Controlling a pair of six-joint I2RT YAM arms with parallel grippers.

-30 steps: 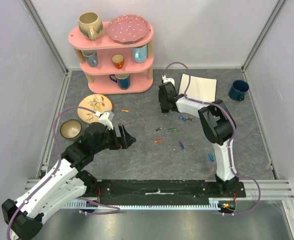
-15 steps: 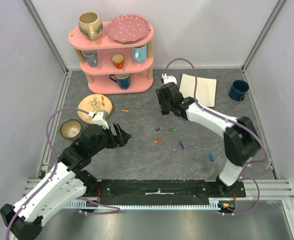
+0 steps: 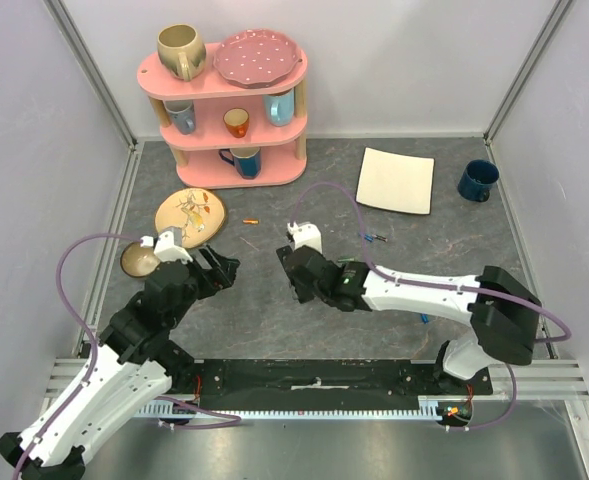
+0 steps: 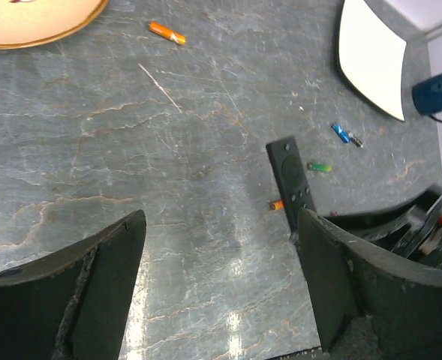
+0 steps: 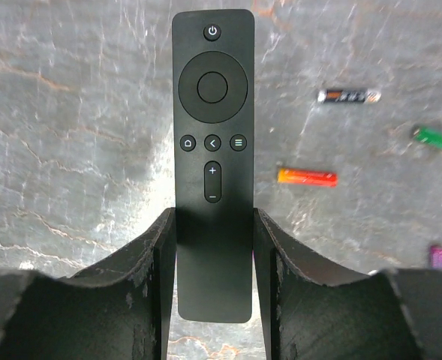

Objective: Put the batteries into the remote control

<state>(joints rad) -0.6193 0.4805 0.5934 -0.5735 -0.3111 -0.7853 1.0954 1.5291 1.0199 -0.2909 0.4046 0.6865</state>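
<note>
The remote control (image 5: 212, 150) is clamped at its buttonless end by the right hand (image 5: 213, 217), while the left hand (image 4: 219, 221) is held wide open and empty near it.

power, home, back, menu, plus and minus signs on the remote control (image 5: 212, 165) buttons

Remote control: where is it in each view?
Right wrist: remote control dead centre, between the right gripper's fingers.
Left wrist: right of centre.
Top external: hidden under that gripper, mid-frame.
Shared landmark: green battery, right of it in both wrist views.
</note>
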